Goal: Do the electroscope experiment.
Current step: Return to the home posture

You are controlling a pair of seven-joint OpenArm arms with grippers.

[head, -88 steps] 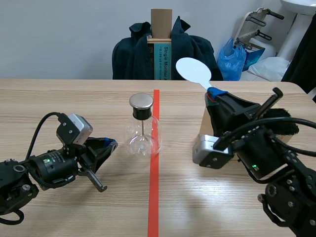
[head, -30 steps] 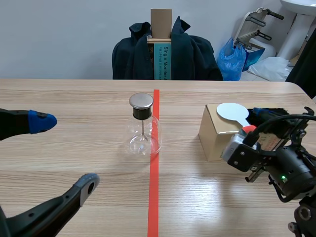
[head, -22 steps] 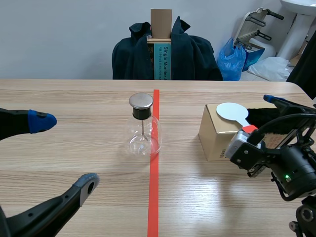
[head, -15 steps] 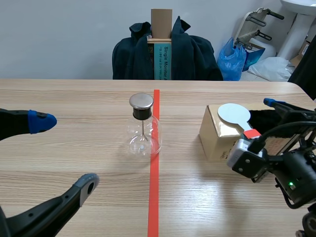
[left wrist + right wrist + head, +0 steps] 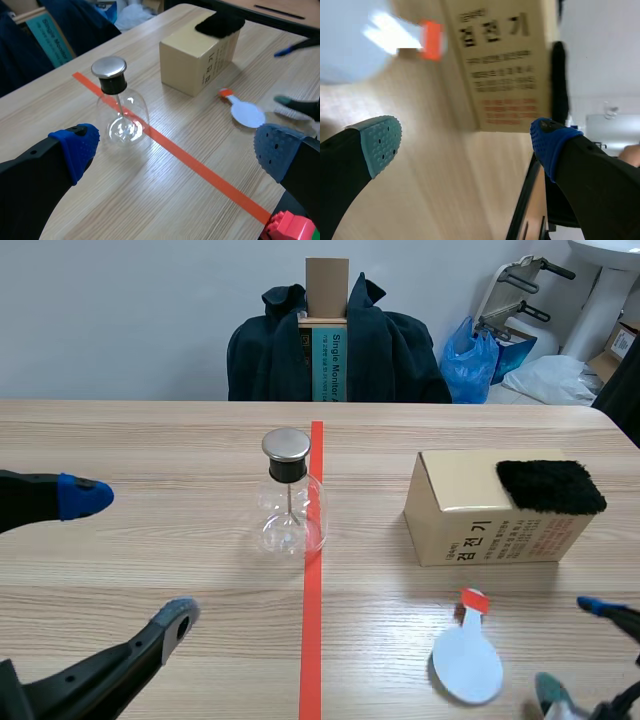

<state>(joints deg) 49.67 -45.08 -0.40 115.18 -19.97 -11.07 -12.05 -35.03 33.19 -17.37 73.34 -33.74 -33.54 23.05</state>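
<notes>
The electroscope, a clear glass flask [image 5: 290, 510] [image 5: 121, 121] with a metal cap [image 5: 286, 445], stands just left of the red tape line. A white paddle [image 5: 466, 661] [image 5: 246, 113] [image 5: 347, 47] with a red handle end lies flat on the table in front of the cardboard box [image 5: 475, 525] [image 5: 198, 57] [image 5: 495, 65]. A black fur pad [image 5: 550, 486] [image 5: 218, 24] rests on the box. My right gripper [image 5: 574, 650] [image 5: 465, 142] is open and empty, low at the near right, just beside the paddle. My left gripper [image 5: 128, 557] [image 5: 175, 150] is open wide, left of the flask, holding nothing.
A chair draped with a dark jacket [image 5: 335, 345] and a tall carton stand behind the table's far edge. A blue bag [image 5: 470, 360] and a white bundle lie on the floor at the back right.
My right gripper opened and let go of the paddle, which went from on top of the box down to the table in front of it. The right arm pulled back to the near right corner.
</notes>
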